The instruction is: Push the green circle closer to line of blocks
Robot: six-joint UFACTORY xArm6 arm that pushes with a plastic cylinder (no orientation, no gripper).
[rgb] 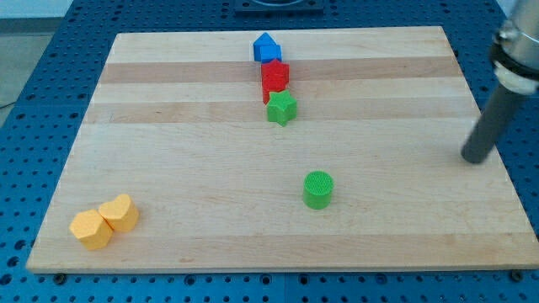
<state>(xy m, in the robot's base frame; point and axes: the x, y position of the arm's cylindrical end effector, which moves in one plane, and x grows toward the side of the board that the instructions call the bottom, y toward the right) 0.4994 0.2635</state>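
Observation:
The green circle point(318, 188) is a short green cylinder standing on the wooden board point(185, 168), right of centre toward the view's bottom. A line of blocks runs down from the view's top centre: a blue house-shaped block point(266, 48), a red block point(274, 77) and a green star point(282, 108), touching one another. The green circle is well below the green star and apart from it. My tip point(474, 158) is at the board's right side, far to the right of the green circle and a little higher in the view, touching no block.
Two yellow blocks point(91, 230) point(120, 213) lie side by side at the board's bottom left corner. Blue perforated table point(34, 101) surrounds the board. The board's right edge is just beside my tip.

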